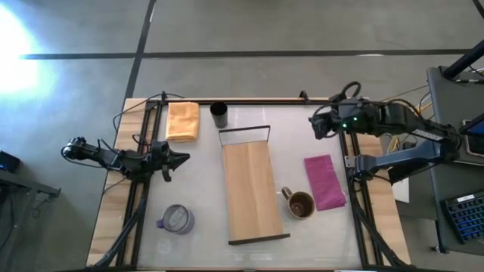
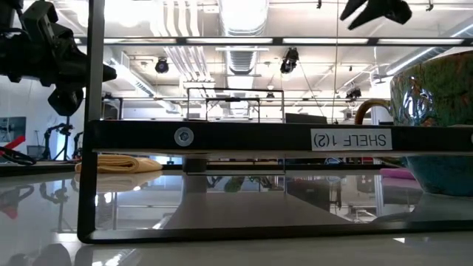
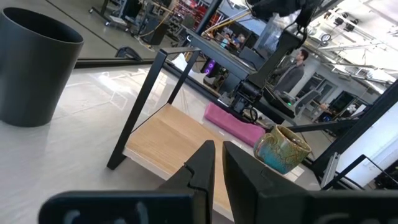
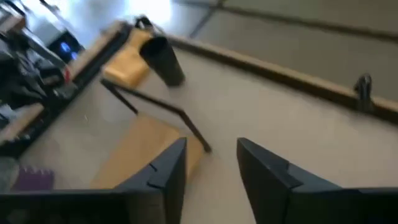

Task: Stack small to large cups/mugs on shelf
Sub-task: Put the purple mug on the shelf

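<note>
The light-wood shelf [image 1: 249, 189] lies flat in the middle of the table, with a thin dark frame at each end. The black cup [image 1: 219, 115] stands upright just beyond the shelf's far end. On the table right of the shelf's near half stands the brown mug [image 1: 299, 204]. The silvery-grey mug with the purple handle [image 1: 178, 219] sits left of the shelf's near end. My left gripper [image 1: 181, 160] hovers left of the shelf, shut and empty [image 3: 217, 146]. My right gripper [image 1: 314, 125] is raised off the shelf's far right corner, open and empty [image 4: 211, 146].
An orange cloth [image 1: 183, 121] lies folded left of the black cup. A magenta cloth [image 1: 325, 181] lies right of the brown mug. Dark rails run along the table's left and right sides. Bare tabletop shows between my left gripper and the shelf.
</note>
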